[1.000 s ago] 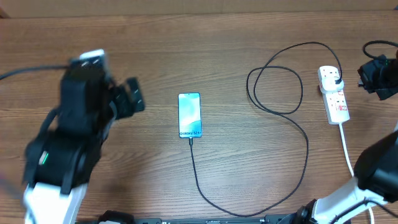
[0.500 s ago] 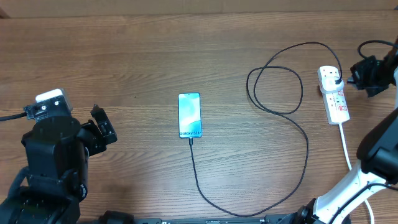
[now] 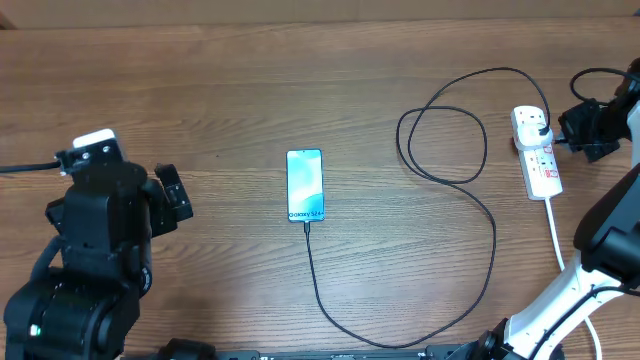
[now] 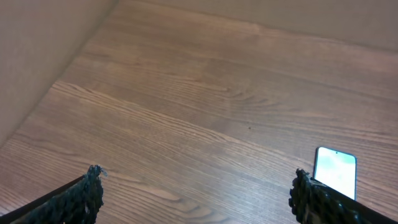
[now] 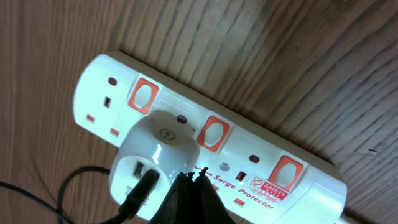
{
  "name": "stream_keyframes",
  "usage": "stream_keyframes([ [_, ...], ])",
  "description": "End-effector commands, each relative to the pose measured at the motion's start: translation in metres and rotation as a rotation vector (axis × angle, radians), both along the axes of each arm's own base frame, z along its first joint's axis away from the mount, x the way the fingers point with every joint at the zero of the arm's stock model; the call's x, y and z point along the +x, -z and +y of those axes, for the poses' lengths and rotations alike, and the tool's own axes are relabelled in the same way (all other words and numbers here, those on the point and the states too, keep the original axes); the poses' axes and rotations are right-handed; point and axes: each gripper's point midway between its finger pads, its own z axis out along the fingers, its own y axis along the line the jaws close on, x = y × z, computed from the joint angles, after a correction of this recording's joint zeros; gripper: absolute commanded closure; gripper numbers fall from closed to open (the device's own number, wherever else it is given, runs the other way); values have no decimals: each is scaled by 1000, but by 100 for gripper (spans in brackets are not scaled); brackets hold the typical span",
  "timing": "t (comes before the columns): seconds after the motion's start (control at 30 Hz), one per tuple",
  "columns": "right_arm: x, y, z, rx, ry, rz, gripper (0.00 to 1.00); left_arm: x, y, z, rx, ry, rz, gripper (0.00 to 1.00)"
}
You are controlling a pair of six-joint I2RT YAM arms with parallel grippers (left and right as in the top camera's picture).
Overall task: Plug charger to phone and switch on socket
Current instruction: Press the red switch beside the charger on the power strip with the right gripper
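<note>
Directly beneath my right gripper (image 5: 189,186), whose tips are pinched together on nothing, lies the socket (image 5: 205,134), a white three-outlet power strip. Its long axis runs slantwise across my tips, from far left to near right. In the overhead view its white cord (image 3: 555,235) leaves the end nearer my arm's base. A white adapter (image 5: 155,152) is plugged in just left of my tips, and a red rocker switch (image 5: 213,132) sits just ahead of them.

I judge the strip to be light, hard plastic that may skate on the wood, so I would press straight down on the rocker, not grasp.

The charger (image 3: 494,235) loops away to the phone (image 3: 305,185), well off to my left, and seems seated in its near edge. My left gripper (image 4: 199,193) is spread wide and empty.
</note>
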Motion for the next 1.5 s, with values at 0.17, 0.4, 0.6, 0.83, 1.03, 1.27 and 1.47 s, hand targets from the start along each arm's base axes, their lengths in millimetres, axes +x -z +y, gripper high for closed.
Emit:
stream_keyframes([
  [0.17,3,9,3,7,-21,6,96,9,7,2,11,-28,33,0],
  [0.4,1,27,5,30,-23,45,96,10,8,1,13,-28,40,0],
  [0.6,3,33,5,39,-23,45,96,11,8,1,13,-28,40,0],
  [0.83,5,33,4,35,-24,37,96,11,8,1,13,-28,40,0],
  [1.03,11,46,20,91,-74,28,96,10,8,2,13,-28,39,0],
  [1.27,-8,90,66,189,-211,183,96,10,8,2,13,-28,38,0],
  [1.47,-16,78,72,217,-210,226,96,8,6,2,11,-28,29,0],
])
